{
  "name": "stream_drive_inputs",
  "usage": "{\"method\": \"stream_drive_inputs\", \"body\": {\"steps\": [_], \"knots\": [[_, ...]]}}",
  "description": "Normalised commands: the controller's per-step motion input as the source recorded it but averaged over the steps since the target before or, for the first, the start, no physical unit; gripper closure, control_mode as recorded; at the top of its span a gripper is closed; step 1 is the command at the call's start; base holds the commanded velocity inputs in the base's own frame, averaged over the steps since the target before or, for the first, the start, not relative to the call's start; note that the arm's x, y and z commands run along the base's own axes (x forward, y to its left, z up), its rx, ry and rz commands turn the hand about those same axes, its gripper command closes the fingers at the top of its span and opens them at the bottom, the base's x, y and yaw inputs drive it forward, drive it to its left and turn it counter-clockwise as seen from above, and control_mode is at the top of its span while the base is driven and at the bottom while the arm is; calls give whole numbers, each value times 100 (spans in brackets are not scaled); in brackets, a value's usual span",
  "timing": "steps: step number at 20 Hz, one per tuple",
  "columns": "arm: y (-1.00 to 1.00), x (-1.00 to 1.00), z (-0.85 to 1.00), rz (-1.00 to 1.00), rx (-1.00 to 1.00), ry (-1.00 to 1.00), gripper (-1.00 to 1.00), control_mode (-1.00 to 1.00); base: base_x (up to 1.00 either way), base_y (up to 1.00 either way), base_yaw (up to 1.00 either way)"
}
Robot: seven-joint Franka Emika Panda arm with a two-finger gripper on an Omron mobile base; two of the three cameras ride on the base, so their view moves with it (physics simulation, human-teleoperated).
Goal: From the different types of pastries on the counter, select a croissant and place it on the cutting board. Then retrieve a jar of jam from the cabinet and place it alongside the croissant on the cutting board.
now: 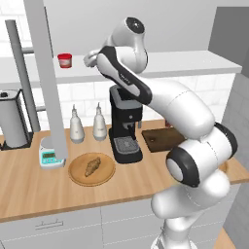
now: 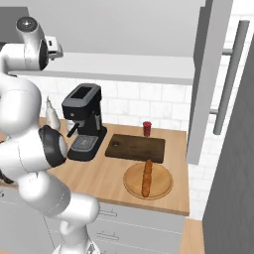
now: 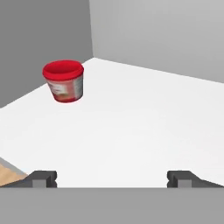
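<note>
The hand [image 3: 112, 177] hangs over the white cabinet shelf [image 3: 144, 127] with its two dark fingertips [image 3: 43, 178] set wide apart and nothing between them; in the left base view it sits at the shelf's front edge, at the end of the raised arm. The jar of jam [image 3: 64, 81], bright red with a pale label band, stands upright on the shelf ahead of the hand and off to one side, well apart from the fingertips. Below, the croissant [image 1: 92, 166] lies on a round wooden plate [image 1: 78, 177] on the surface [image 1: 29, 189], not on the cutting board [image 2: 135, 148], which lies bare beside the coffee machine [image 2: 83, 121]. Judging from this, the croissant step looks undone while the hand is already up at the shelf. The risks I see: the jar is off the hand's centre line, so a straight approach could clip it with one fingertip and tip or push it toward the back wall; and a squat, smooth jar may slip if it is gripped near its rim. By count: one jar of jam, one croissant, one baguette-like stick [image 2: 147, 177] on the second of two round plates, one cutting board, one darker red cylinder [image 2: 147, 128] behind the board, two white bottles [image 1: 77, 127], one coffee machine, one paper-towel roll [image 1: 12, 121], one small scale [image 1: 50, 157].
</note>
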Motion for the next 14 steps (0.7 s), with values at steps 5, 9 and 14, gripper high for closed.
{"method": "stream_drive_inputs", "body": {"steps": [5,9,14], "knots": [[31,23,8,-1,5,-1,-100,-100,0,0,0],[7,15,0,0,1,-4,-100,-100,0,0,0],[0,4,0,0,0,-10,-100,-100,0,0,0]]}}
